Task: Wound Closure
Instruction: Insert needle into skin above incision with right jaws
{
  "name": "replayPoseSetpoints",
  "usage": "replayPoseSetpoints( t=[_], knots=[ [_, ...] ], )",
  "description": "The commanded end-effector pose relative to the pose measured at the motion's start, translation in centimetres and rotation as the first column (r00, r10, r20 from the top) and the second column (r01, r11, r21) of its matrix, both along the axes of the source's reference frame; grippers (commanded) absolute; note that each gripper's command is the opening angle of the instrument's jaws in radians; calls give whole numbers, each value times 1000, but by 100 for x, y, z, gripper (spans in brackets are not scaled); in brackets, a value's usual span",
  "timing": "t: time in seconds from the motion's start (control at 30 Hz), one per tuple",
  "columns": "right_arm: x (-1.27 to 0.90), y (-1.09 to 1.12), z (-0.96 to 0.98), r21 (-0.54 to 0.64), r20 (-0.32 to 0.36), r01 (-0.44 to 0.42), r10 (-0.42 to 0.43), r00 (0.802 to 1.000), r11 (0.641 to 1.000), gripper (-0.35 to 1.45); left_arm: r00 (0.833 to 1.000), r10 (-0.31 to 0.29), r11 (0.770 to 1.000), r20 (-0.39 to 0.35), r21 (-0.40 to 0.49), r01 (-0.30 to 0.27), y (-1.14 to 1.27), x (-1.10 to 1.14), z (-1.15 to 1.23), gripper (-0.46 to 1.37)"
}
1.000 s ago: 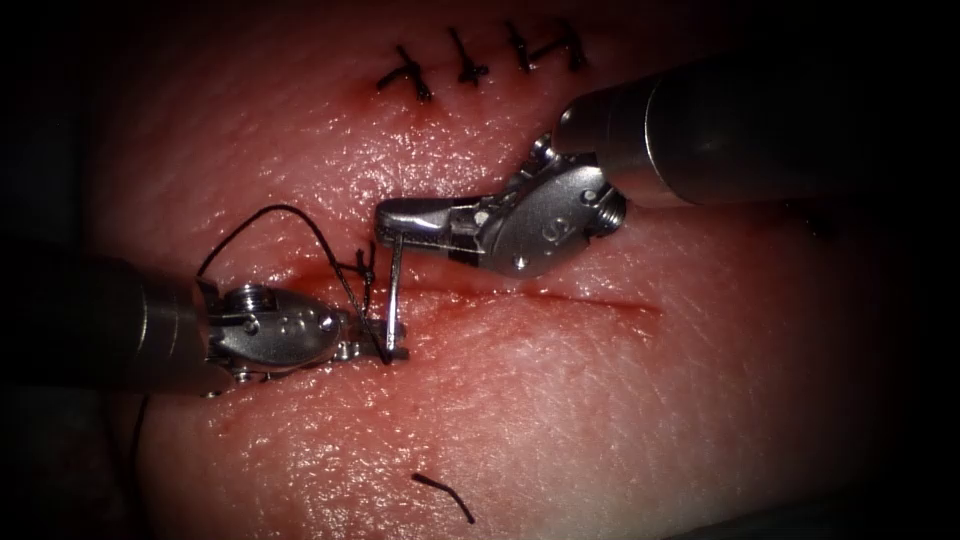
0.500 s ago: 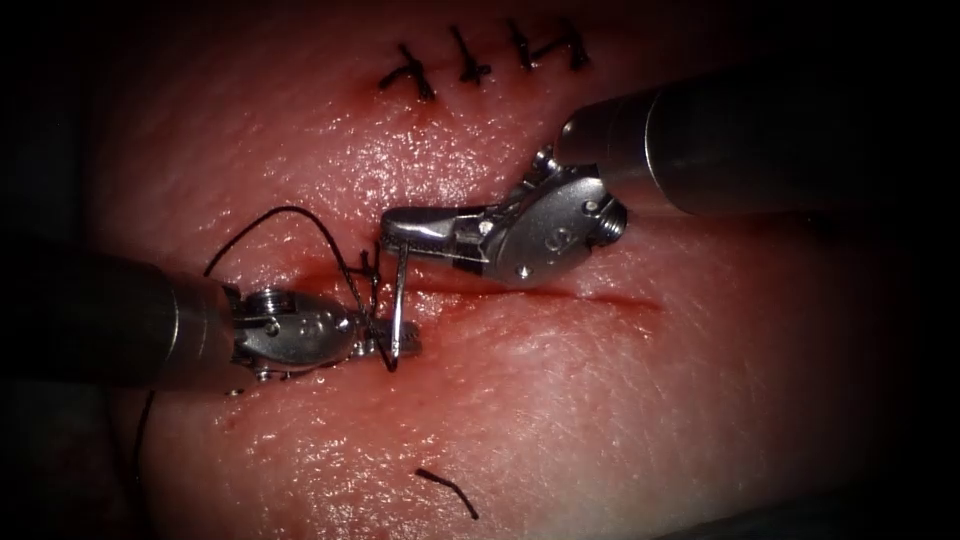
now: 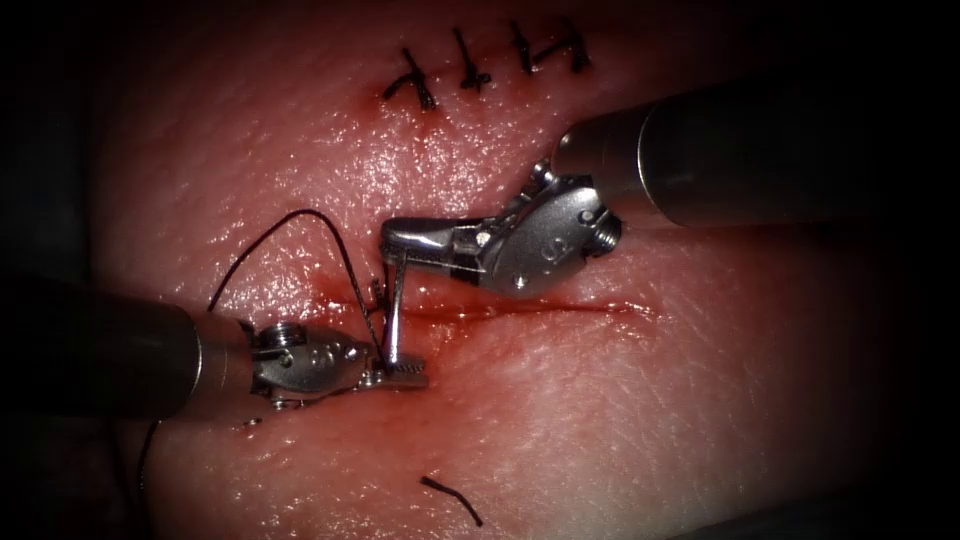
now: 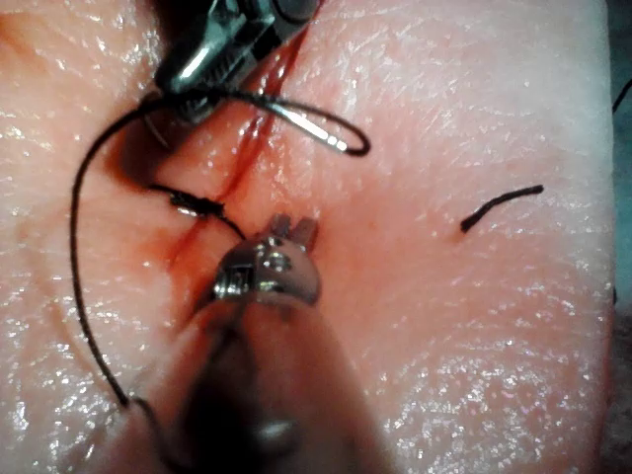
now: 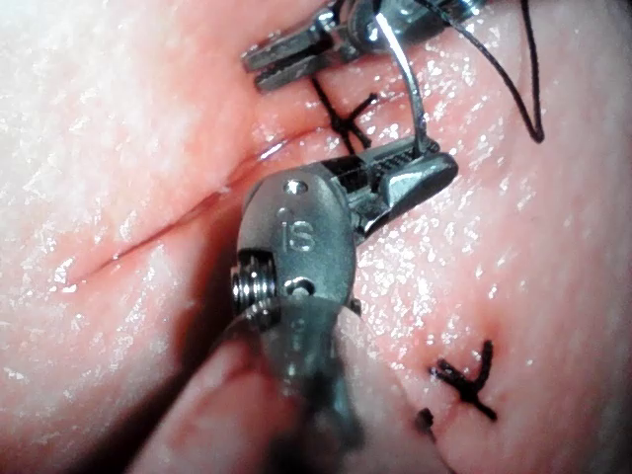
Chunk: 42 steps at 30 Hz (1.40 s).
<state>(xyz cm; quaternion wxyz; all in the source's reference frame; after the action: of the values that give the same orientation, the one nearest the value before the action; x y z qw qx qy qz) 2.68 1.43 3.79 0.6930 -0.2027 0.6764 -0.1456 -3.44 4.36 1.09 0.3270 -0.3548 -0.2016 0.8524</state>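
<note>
Here the needle (image 3: 396,305) stands nearly upright over the left end of the cut (image 3: 520,308), clear of the tissue (image 3: 620,420), spanning the gap between the two tools. Right tool (image 3: 392,238) comes in from the far right, jaws pressed together on the needle's upper end; in the right wrist view the needle (image 5: 407,87) curves from those jaws (image 5: 425,173) across to the other tool. Left tool (image 3: 405,377) comes in from the near left, tip at the needle's lower end, jaws parted and not gripping it there, just on the near side of the cut. Thread (image 3: 300,225) runs from the needle area up in a dark loop on the left, then drops down along the left tool's shaft. In the left wrist view the thread (image 4: 84,267) sweeps round the tool (image 4: 294,229) in a wide arc. A knotted stitch (image 3: 374,292) sits on the cut just left of the needle. Red fluid (image 3: 470,312) lines the cut. Far side: a row of finished stitches (image 3: 480,68). Near side: a loose cut end of thread (image 3: 452,497) lying on the tissue, well apart from both tools.
</note>
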Motion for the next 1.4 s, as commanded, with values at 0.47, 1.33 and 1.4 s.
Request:
replayPoseSetpoints(
  t=[0.47, 1.33, 1.4],
  knots=[
    [-18, -29, 30, 107, 47, -66, 61, 997, 992, -35, 1000, -10, 1000, -10, -7, 10, 7, 5, -7, 5],
    [-15, -48, 63, 243, 106, -77, 53, 993, 967, -35, 1000, -9, 1000, -12, -6, 9, 8, 5, -7, 5],
    [-14, -47, 63, 249, 110, -85, 59, 992, 965, -35, 1000, -9, 1000, -12, -6, 9, 8, 5, -7, 4]
  ],
)
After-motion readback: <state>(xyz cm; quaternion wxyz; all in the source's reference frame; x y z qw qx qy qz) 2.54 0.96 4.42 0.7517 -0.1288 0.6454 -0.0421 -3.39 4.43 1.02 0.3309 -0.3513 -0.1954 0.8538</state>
